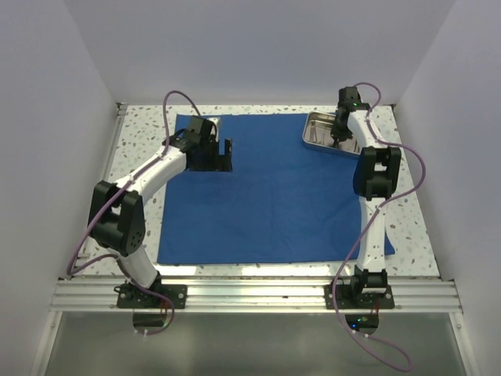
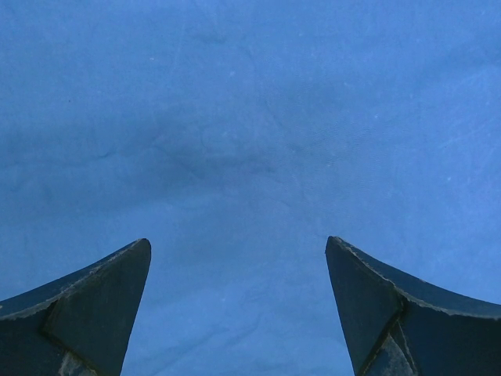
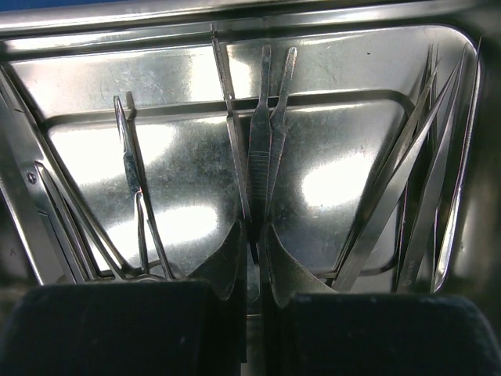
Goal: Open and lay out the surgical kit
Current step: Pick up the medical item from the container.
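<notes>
The royal-blue cloth (image 1: 274, 196) lies spread flat on the table. The steel tray (image 1: 317, 142) sits at its far right corner. My left gripper (image 1: 223, 150) is open and empty over the cloth's far left part; its wrist view shows only blue cloth (image 2: 250, 141) between wide-apart fingers (image 2: 102, 298). My right gripper (image 1: 338, 133) is down inside the tray (image 3: 94, 78), shut on thin steel tweezers (image 3: 260, 133) that stick out ahead of the fingertips. Ring-handled forceps (image 3: 133, 188) lie at the tray's left, more tweezers (image 3: 407, 180) at its right.
The speckled tabletop (image 1: 415, 227) shows around the cloth. White walls close in the left, right and back. A metal rail (image 1: 250, 294) runs along the near edge by the arm bases.
</notes>
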`<state>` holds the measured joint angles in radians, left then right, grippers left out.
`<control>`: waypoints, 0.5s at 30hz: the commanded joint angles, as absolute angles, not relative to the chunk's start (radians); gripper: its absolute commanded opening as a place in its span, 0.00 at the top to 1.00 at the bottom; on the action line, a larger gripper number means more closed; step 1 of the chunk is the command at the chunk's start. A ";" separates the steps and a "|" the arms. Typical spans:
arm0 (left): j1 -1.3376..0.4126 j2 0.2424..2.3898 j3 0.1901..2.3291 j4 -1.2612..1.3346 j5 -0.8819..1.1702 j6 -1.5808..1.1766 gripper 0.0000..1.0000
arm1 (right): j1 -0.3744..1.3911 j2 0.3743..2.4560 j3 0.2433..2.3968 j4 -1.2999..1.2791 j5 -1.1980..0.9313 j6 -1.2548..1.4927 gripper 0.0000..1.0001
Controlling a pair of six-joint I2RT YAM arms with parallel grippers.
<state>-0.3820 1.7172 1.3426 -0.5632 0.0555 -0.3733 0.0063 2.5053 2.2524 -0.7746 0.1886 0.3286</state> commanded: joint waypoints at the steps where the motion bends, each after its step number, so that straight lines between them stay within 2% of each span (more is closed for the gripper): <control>1: -0.385 1.739 1.388 -0.548 0.078 -0.368 0.03 | 0.005 2.510 2.217 -0.818 0.175 0.336 1.00; 7: -0.385 1.753 1.401 -0.541 0.086 -0.362 0.03 | 0.003 2.477 2.220 -0.844 0.183 0.345 1.00; 12: -0.387 1.737 1.367 -0.531 0.091 -0.362 0.04 | 0.005 2.453 2.221 -0.850 0.189 0.342 0.82; 15: -0.385 1.723 1.336 -0.523 0.094 -0.364 0.04 | 0.005 2.442 2.226 -0.848 0.195 0.347 0.85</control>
<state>-0.3820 1.7523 1.3525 -0.5545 0.0753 -0.3733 0.0059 2.4977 2.2486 -0.7864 0.1898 0.3370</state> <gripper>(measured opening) 0.966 0.166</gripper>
